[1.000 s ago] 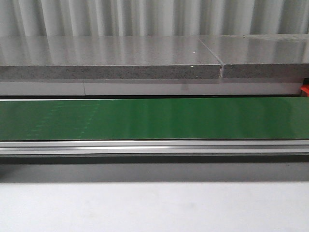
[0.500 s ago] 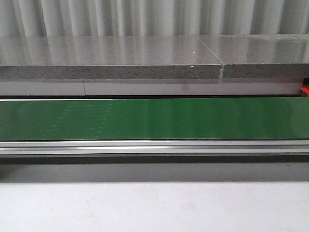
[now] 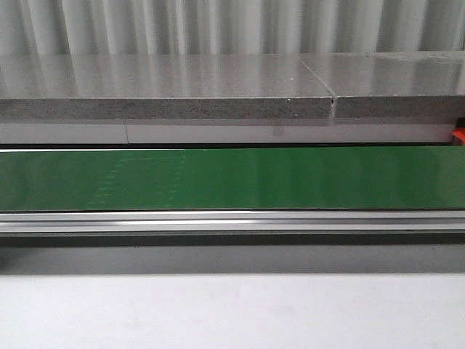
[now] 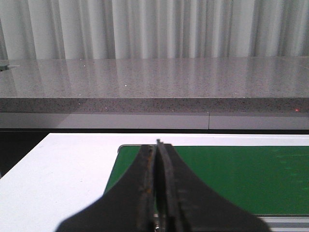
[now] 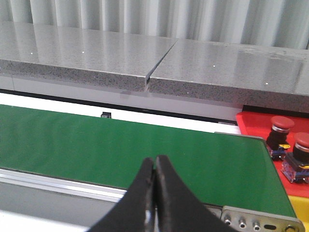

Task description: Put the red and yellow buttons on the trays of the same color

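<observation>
My left gripper (image 4: 158,145) is shut and empty, over the left end of the green conveyor belt (image 4: 241,176). My right gripper (image 5: 155,159) is shut and empty, above the near edge of the belt (image 5: 120,145) towards its right end. Two red buttons (image 5: 281,126) (image 5: 301,144) on small bases stand in the red tray (image 5: 251,121) beyond the belt's right end. A corner of a yellow tray (image 5: 300,203) shows beside it. The belt (image 3: 290,178) carries no buttons in the front view. A bit of the red tray (image 3: 458,136) shows at the right edge. No gripper shows in the front view.
A grey stone ledge (image 3: 167,94) runs behind the belt, with a curtain behind it. An aluminium rail (image 3: 232,222) borders the belt's near side. A white table surface (image 3: 218,313) lies in front. The belt's end plate with sockets (image 5: 256,220) is near my right gripper.
Faint dotted marks on the belt have shifted to the right, so the belt is running. Nothing else has moved.
</observation>
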